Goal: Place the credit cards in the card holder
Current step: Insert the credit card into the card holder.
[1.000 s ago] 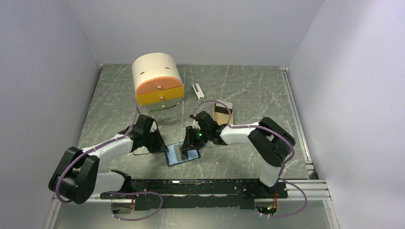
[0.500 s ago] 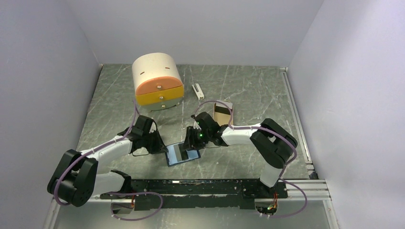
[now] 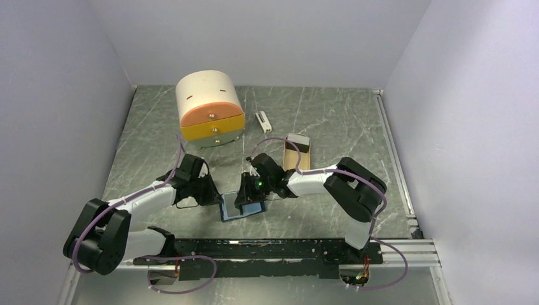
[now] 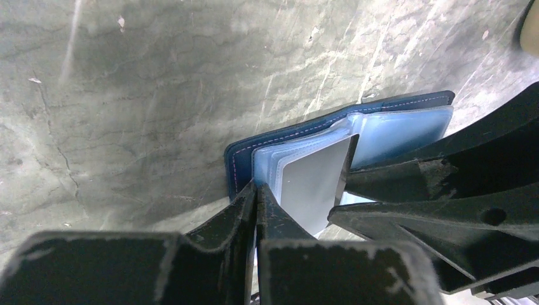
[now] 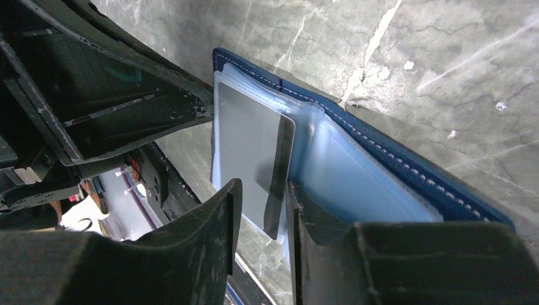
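Now, right gripper point(image 5: 264, 190) pushing card point(image 5: 248, 146) in, card holder point(image 5: 362, 184) open

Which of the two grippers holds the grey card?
Neither gripper: the grey card sits in a sleeve of the open wallet. The left gripper pinches the wallet's edge instead, with no card.

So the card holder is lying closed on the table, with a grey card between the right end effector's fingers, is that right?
Not quite: the card holder lies open, clear sleeves exposed, as the right wrist view shows. The grey card is in a sleeve, not held between the fingers of the right end effector.
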